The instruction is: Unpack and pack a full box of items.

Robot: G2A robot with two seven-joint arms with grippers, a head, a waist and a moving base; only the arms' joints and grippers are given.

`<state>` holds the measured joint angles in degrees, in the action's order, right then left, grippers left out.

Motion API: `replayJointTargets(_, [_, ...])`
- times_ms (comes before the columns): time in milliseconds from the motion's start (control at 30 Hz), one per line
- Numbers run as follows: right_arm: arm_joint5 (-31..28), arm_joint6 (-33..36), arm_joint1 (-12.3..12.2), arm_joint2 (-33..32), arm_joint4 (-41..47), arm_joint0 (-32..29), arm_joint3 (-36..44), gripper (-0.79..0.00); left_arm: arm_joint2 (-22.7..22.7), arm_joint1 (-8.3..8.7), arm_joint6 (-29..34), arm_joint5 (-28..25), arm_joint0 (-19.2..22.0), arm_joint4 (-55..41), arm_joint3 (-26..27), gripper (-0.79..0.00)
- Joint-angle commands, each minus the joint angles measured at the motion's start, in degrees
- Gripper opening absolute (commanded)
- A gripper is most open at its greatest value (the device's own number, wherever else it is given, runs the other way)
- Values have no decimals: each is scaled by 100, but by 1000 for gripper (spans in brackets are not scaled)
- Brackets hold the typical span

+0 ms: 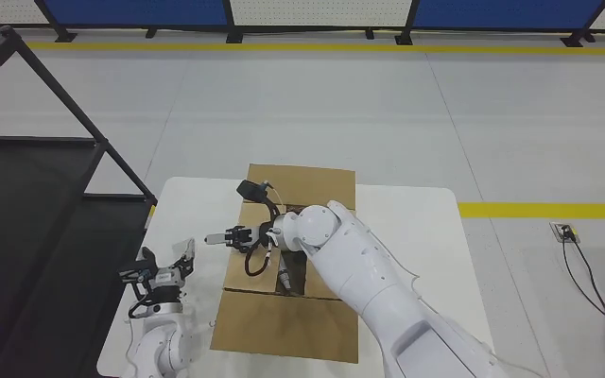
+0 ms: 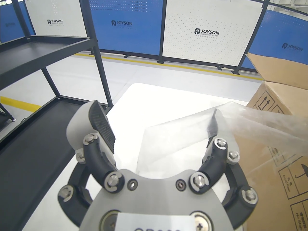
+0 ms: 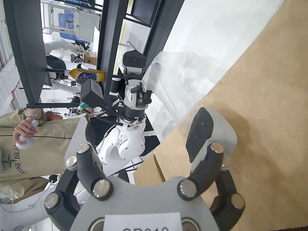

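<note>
An open cardboard box stands on the white table, its flaps spread out. A small pale item lies inside it. My right gripper hovers open over the box's left edge, and in its own view the right gripper has the box flap beside it. My left gripper is open left of the box. A clear plastic bag hangs between and over the fingers of the left gripper, draped on one finger. The same bag rests against the box's side.
A black metal shelf rack stands off the table's left side and close to the left arm. Blue and white barrier panels line the far floor. Bare table lies right of the box.
</note>
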<state>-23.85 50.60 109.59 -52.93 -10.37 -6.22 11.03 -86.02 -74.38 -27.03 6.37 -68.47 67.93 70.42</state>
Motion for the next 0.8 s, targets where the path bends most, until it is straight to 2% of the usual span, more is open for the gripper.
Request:
replayJointTargets(0, [-15, 5, -3, -7, -2, 13, 4, 0, -29, 4, 35, -21, -38, 17, -18, 0])
replayJointTargets(300, [-49, 23, -5, -22, -34, 53, 25, 0, -136, 8, 62, -72, -198, 9, -31, 0])
replayJointTargets(767, [-465, 336, -30, -119, 112, 107, 95, 0, -146, -23, 161, -131, -437, -111, 316, 0])
